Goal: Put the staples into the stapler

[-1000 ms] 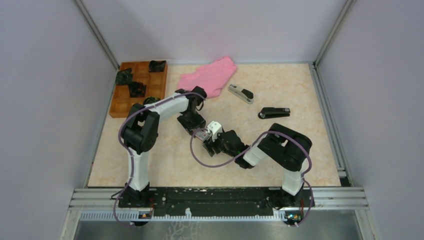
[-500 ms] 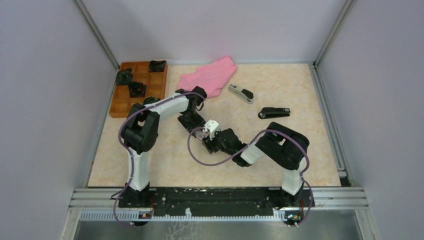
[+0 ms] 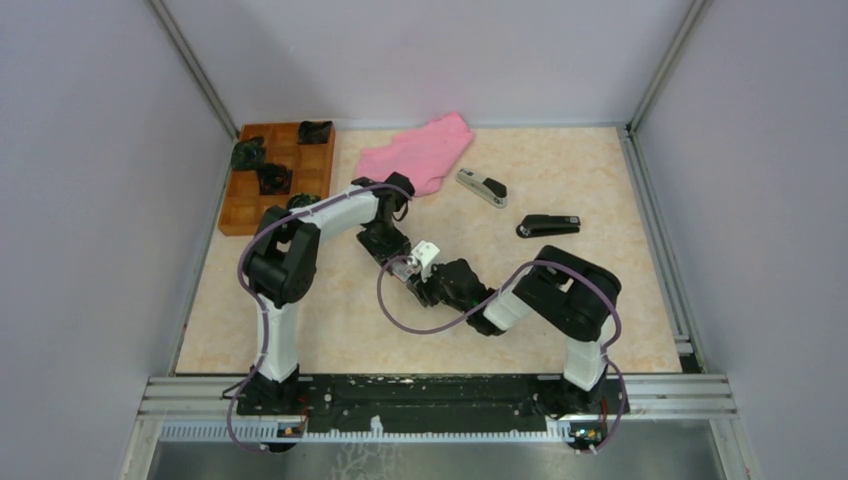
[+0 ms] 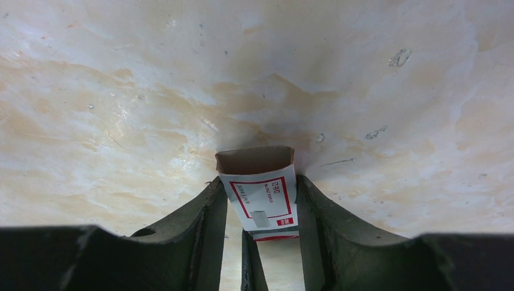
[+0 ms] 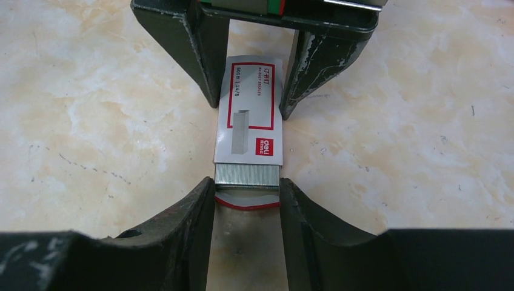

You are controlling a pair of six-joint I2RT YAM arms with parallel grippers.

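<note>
A white-and-red staples box is held level just above the table between both grippers. My left gripper is shut on the box at its sides, and the box's far end is open. The staples, a silvery block, stick out of the box's other end. My right gripper has its fingertips flush against both sides of that block. In the top view the grippers meet tip to tip, left and right. A grey stapler and a black stapler lie farther back on the right.
A pink cloth lies at the back centre. A wooden compartment tray with black items stands at the back left. Purple cables loop beside both arms.
My right gripper has closed further and now sits at the box's end. The left gripper has barely moved.
</note>
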